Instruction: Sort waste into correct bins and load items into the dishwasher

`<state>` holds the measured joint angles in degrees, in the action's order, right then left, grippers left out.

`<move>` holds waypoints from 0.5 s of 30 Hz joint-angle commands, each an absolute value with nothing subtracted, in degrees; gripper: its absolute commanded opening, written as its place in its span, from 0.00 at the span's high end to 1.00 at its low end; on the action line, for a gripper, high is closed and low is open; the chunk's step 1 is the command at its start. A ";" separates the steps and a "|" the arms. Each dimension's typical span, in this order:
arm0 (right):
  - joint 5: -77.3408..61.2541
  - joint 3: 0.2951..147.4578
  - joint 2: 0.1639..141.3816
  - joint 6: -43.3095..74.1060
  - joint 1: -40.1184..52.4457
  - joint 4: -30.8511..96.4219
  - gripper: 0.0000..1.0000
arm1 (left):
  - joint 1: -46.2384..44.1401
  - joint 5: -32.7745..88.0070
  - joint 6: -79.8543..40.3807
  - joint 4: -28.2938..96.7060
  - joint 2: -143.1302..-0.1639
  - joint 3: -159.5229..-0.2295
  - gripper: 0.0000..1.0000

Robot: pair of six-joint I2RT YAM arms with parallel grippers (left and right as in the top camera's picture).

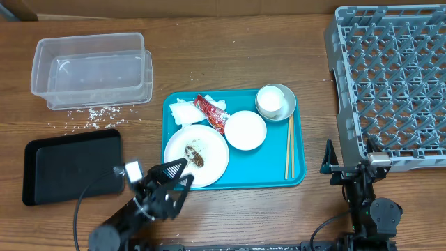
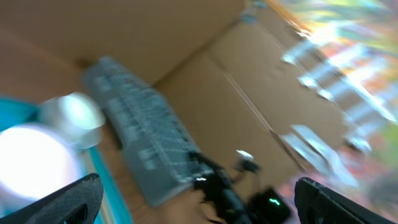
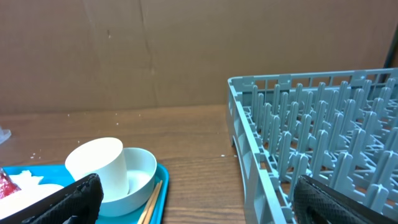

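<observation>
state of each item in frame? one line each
clear tub: upright, looks empty
black tray: empty
dish rack: empty
large plate: on teal tray, food scraps on it
small plate: on teal tray, bare
bowl: on teal tray
cup: in bowl
chopsticks: flat on teal tray
napkins: crumpled, on teal tray
wrapper: crinkled, on teal tray
loose rice: scattered on table
left gripper: open, empty
right gripper: open, empty

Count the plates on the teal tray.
2. The large plate sits at the near-left of the tray, carrying food scraps; the small plate lies beside it, toward the middle. None seem hidden.
</observation>
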<state>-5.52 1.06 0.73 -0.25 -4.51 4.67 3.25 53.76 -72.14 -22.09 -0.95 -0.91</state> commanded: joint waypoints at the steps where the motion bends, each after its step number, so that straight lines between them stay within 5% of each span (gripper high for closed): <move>1: -5.21 0.47 0.16 -0.67 -4.91 4.40 0.00 | 3.40 60.23 -80.16 -25.45 -0.38 -5.04 0.00; 9: -5.21 0.47 0.16 -0.67 -4.91 4.40 0.00 | 3.40 60.51 -58.67 -2.42 -9.58 -25.56 0.00; 15: -5.21 0.47 0.16 -0.67 -4.91 4.43 0.00 | 3.25 54.70 -31.48 32.71 -27.83 -47.00 0.00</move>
